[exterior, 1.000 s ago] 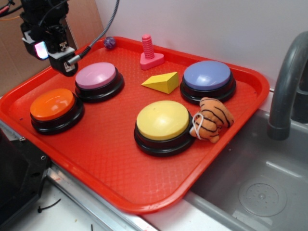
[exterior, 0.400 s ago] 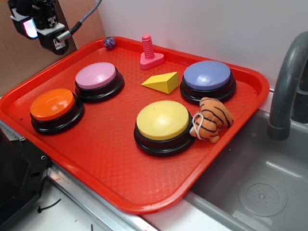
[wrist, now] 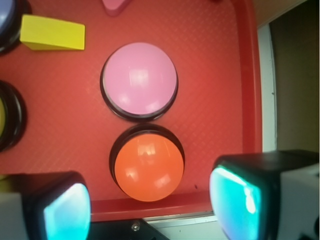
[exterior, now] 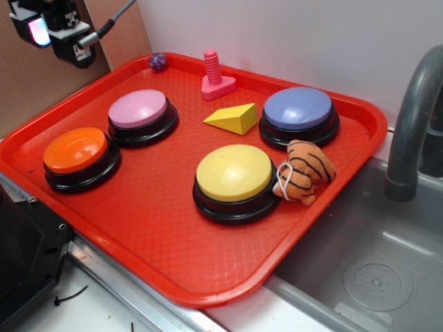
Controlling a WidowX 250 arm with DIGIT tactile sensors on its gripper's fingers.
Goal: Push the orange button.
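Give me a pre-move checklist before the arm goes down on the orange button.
1. Target found: orange button sits at the near left of the red tray, beside the pink button: ok.
2. Dome unobstructed, nothing on it: ok.
3. Gripper empty, jaws apart, pads either side of the dome in the wrist view: ok.
4. Gripper raised above the tray's far left edge, not touching anything: ok.
5. Centred over the dome: cannot tell.
6. Yellow wedge and tiger toy away from the target: ok.
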